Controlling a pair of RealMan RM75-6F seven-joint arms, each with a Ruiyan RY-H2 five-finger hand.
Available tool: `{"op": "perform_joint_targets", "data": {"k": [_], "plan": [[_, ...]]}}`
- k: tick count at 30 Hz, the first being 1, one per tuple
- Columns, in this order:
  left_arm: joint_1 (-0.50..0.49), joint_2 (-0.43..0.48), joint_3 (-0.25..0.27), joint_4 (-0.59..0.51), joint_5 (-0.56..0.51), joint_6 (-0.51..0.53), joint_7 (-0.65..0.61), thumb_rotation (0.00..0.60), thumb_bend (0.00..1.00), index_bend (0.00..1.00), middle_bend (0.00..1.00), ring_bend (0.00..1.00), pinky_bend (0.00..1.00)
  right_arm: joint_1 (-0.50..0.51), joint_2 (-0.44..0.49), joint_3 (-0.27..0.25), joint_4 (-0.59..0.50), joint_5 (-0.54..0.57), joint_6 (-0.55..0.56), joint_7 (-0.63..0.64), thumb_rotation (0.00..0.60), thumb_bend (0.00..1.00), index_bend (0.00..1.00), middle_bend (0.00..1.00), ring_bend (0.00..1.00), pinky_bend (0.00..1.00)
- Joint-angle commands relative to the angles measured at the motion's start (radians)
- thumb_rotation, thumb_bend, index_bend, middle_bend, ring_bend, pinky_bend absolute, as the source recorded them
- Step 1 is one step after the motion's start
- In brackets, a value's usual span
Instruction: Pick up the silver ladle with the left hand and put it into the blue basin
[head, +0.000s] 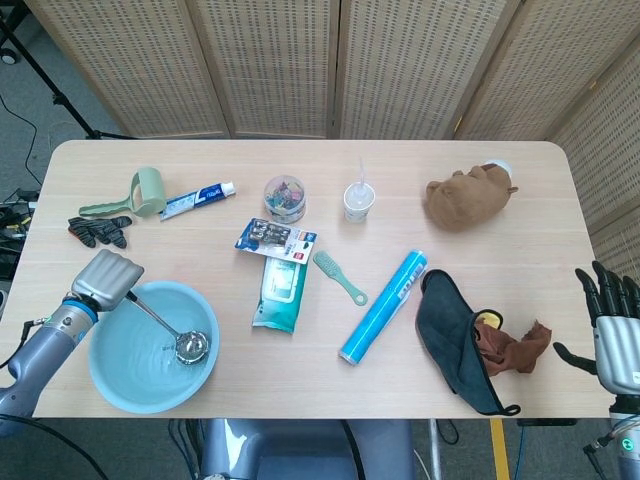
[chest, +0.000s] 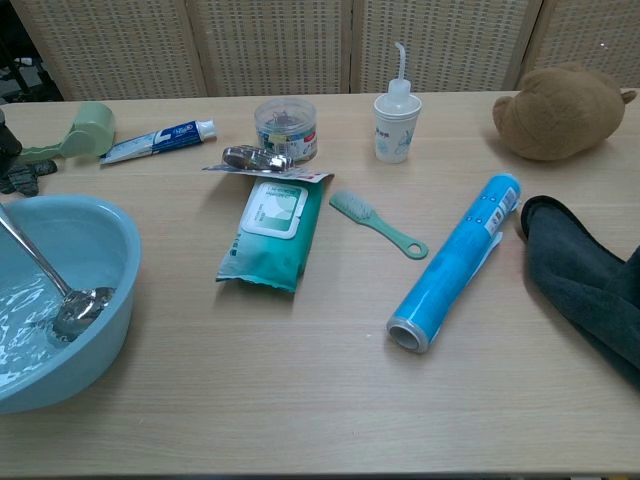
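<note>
Ladle (head: 165, 326) bowl down inside blue basin (head: 108, 385), handle in my left hand (head: 105, 279) at rim; keep hold of handle, keep moving ladle through the water; right hand (head: 612, 325) idle, fingers spread

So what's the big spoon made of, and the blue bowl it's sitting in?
The silver ladle looks like polished metal, probably steel: its bowl is shiny and mirrors the light. The blue basin looks like smooth plastic: even pale blue colour, soft sheen, thin rounded rim. Neither can be known for sure from looks alone.
</note>
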Motion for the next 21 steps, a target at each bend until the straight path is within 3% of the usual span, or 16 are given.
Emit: {"op": "perform_joint_targets", "data": {"k": [1, 6, 21], "plan": [[0.005, -0.006, -0.008, 0.002, 0.040, 0.022, -0.041, 0.600, 0.68, 0.91, 1.00, 0.99, 1.00, 0.000, 0.000, -0.001, 0.000, -0.001, 0.001, 0.000, 0.600, 0.00, 0.00, 0.00, 0.00, 0.00], [0.026, 0.017, -0.017, -0.004, 0.118, 0.031, -0.141, 0.600, 0.68, 0.91, 1.00, 0.99, 1.00, -0.001, 0.000, -0.002, -0.002, -0.003, 0.000, -0.001, 0.600, 0.00, 0.00, 0.00, 0.00, 0.00], [0.096, 0.248, -0.021, -0.113, 0.345, 0.075, -0.360, 0.600, 0.68, 0.91, 1.00, 0.99, 1.00, 0.004, -0.020, -0.015, -0.002, -0.013, -0.007, -0.039, 0.600, 0.00, 0.00, 0.00, 0.00, 0.00]]}}
